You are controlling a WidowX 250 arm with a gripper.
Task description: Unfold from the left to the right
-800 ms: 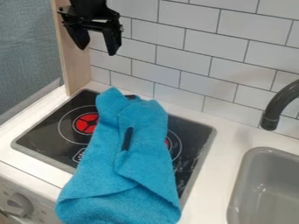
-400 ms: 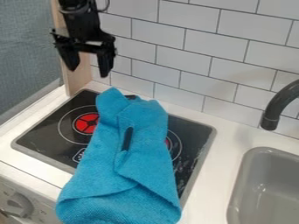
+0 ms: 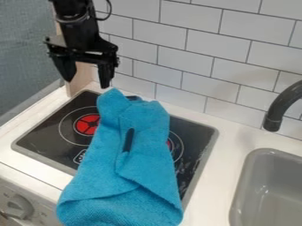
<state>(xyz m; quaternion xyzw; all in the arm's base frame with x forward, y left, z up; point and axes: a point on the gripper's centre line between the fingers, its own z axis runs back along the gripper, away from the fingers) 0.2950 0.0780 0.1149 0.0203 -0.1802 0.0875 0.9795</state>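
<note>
Black and released, my hand (image 3: 87, 84) hangs at the upper left, its two fingers parted and pointing down. Its tips are near the far end of the cloth (image 3: 141, 167), just up and to the left of a peaked corner.

The cloth is blue and lies over the stove (image 3: 53, 150), running from the back down to the bottom edge of the view. It is narrower at the far end and wider at the near end, with folds overlapping along its length and a slanting fold across the lower part. A slim dark strip (image 3: 128, 140) shows in its middle; I cannot tell what it is.

Left of the cloth is a red burner (image 3: 87, 125); another peeks out at its right edge. The knob (image 3: 19, 206) is at lower left. Over on the right, the tap (image 3: 274, 121) curves down near the grey sink (image 3: 283, 194), with white tiles (image 3: 206, 57) behind.
</note>
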